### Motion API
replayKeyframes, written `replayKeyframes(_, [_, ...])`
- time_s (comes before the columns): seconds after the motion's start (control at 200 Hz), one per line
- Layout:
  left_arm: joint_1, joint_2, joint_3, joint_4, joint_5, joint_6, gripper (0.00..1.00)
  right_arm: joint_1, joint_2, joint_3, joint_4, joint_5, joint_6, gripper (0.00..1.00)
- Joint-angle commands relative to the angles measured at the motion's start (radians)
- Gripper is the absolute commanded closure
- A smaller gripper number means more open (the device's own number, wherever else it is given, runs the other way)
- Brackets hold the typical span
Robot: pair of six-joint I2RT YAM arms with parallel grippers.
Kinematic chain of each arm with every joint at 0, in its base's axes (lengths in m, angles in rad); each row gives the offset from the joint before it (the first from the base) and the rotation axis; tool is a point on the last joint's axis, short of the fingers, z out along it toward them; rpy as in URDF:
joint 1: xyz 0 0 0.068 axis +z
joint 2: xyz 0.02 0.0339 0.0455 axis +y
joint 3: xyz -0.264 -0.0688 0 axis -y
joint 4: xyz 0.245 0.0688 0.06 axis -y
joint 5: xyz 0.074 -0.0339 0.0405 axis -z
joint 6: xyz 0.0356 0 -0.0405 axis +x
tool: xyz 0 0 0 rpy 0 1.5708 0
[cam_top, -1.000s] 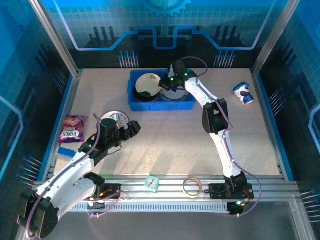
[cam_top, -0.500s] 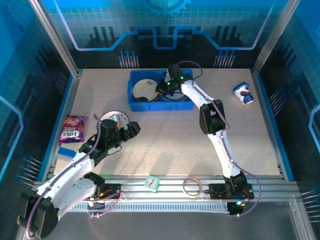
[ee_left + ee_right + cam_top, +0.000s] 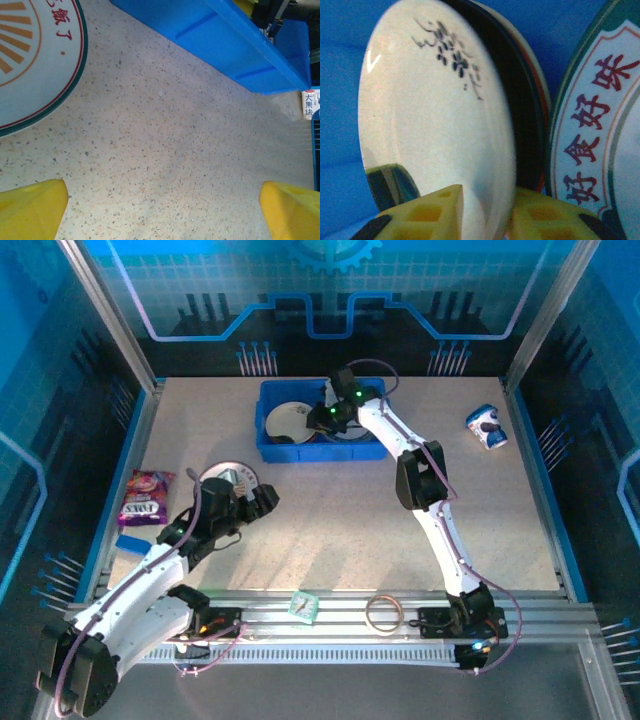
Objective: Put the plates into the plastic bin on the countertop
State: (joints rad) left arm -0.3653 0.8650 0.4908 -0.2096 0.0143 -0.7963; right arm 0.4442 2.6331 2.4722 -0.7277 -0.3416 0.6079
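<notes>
The right claw [image 3: 322,420] reaches into the bright-blue rectangular plastic bin [image 3: 330,451] at the far side of the beige speckled desk [image 3: 330,530]. Its yellow fingers [image 3: 420,215] sit narrowly either side of the rim of a cream round plate with dark brush marks [image 3: 435,115]; I cannot tell whether they pinch it. That plate lies tilted on top of a black plate [image 3: 520,100], beside a green-rimmed white plate with red characters [image 3: 600,150]. The left claw [image 3: 162,210] hovers wide apart and empty above the desk, beside a white sunburst-patterned plate [image 3: 228,478] lying flat outside the bin.
</notes>
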Motion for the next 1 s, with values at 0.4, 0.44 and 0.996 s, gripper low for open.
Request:
replayKeyframes(0.4, [0.042,0.04,0.091,-0.025,0.002,0.063,0.01,-0.024,-0.157,-0.041,-0.093,0.067,-0.099,0.63])
replayKeyframes(0.44, [0.043,0.04,0.086,-0.019,0.001,0.059,0.01,-0.026,-0.155,-0.037,-0.09,0.065,-0.099,0.64])
replayKeyframes(0.996, [0.074,0.034,0.054,-0.022,0.021,0.052,0.01,-0.002,-0.035,-0.003,-0.046,0.009,-0.044,0.68])
